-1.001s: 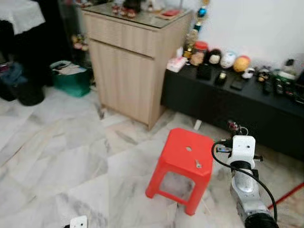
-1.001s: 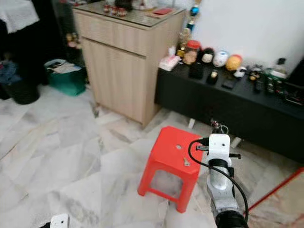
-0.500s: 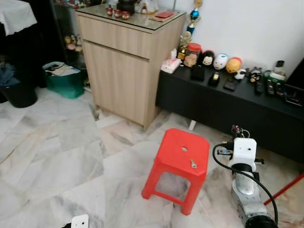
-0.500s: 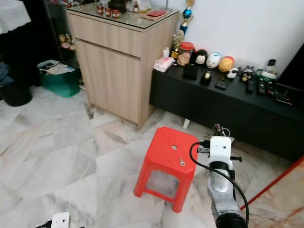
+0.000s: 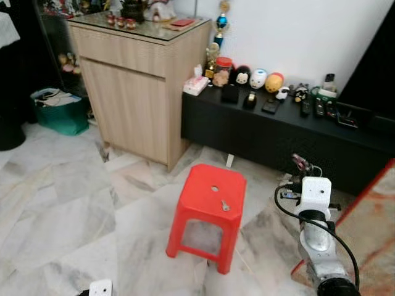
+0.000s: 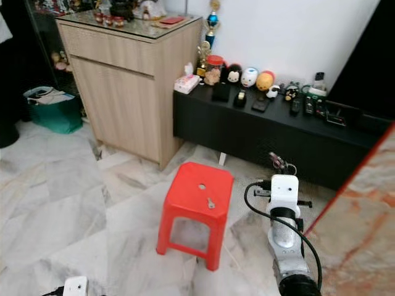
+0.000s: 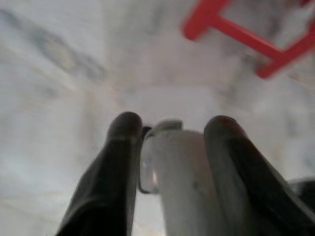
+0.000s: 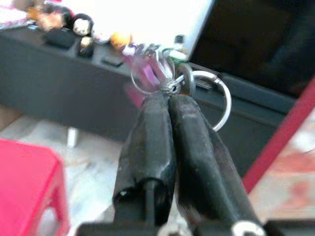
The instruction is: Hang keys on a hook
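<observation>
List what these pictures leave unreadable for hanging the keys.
- Hook: none can be made out in either eye view.
- Keys: blurred in the right wrist view, tiny above the right gripper in the eye views; their number is unclear.
- Left gripper: a pale, blurred cylinder sits between its fingers; unidentifiable.
- Small metal item on the stool: too small to identify.

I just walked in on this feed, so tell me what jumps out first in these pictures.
The bright red plastic stool on the pale marble floor, a small metal key lying on its seat. To its right, the right gripper is shut on a bunch of keys on silver rings, before the long black low cabinet.
</observation>
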{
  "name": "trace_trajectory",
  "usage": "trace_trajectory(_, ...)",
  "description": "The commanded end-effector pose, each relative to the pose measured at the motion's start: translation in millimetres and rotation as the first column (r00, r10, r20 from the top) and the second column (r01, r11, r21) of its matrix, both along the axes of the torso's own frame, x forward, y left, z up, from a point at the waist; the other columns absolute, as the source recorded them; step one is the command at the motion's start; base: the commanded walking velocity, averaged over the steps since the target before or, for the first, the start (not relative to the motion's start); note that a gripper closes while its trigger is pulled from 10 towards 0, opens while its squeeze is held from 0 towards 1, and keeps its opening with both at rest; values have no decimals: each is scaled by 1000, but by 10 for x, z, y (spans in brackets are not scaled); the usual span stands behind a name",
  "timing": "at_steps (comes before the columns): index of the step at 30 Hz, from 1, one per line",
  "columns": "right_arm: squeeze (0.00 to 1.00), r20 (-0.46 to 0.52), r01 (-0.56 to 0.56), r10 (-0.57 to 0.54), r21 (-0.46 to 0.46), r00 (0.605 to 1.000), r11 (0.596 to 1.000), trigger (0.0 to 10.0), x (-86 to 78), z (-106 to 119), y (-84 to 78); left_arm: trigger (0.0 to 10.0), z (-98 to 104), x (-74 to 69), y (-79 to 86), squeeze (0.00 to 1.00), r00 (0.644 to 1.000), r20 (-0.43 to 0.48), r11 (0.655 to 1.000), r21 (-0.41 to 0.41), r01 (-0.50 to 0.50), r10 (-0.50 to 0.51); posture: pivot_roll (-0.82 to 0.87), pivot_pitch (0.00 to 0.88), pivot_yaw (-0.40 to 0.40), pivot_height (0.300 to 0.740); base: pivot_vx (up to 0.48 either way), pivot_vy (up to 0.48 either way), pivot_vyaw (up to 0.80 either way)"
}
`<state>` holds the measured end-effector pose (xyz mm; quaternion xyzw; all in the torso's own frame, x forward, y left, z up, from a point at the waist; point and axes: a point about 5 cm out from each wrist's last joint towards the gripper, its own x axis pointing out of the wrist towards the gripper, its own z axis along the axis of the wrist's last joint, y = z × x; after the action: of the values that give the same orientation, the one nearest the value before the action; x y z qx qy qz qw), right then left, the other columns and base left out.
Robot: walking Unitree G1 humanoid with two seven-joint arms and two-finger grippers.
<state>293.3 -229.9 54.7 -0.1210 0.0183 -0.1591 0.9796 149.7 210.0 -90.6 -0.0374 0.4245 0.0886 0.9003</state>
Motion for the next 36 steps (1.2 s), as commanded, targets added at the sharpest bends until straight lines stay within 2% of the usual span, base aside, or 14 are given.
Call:
trace_trajectory(1,0,40,-9,9,9,999,1000,10000,66,90,41,10000,-11,-34,28,0,1000,-18,1000,6,9,-9,68,0,-124,718,0,-319,0)
trace_trajectory(8,0,45,-8,7,15,999,1000,10000,65,92,48,10000,-13,-39,26,0,1000,-20,1000,6,14,-14,71,0,-126,718,0,-323,0)
trace_trajectory(11,0,38,-4,3,17,999,1000,10000,8,53,43,10000,-11,-37,30,0,1000,-18,1000,8,11,-11,74,0,-128,718,0,-328,0)
trace_trajectory(14,0,35,41,-41,10,999,999,10000,-118,1,-52,10000,-8,-32,36,0,1000,-16,1000,9,8,-8,71,0,-124,718,0,-325,0)
trace_trajectory(16,0,35,41,-41,10,999,999,10000,-118,1,-52,10000,-8,-32,36,0,1000,-16,1000,9,8,-8,71,0,-124,718,0,-315,0)
trace_trajectory(20,0,8,86,-86,4,996,996,10000,-291,-90,-174,10000,-6,-30,48,0,1000,-17,1000,10,-2,2,59,0,-114,718,0,0,0)
trace_trajectory(23,0,-3,95,-95,-4,996,996,10000,-356,-122,-207,10000,-4,-25,53,0,1000,-17,1000,10,-1,1,58,0,-112,718,0,0,0)
trace_trajectory(36,0,17,87,-87,-2,996,996,10000,-269,-38,-165,10000,-2,-19,51,0,1000,-14,1000,6,-6,6,62,0,-116,718,0,0,0)
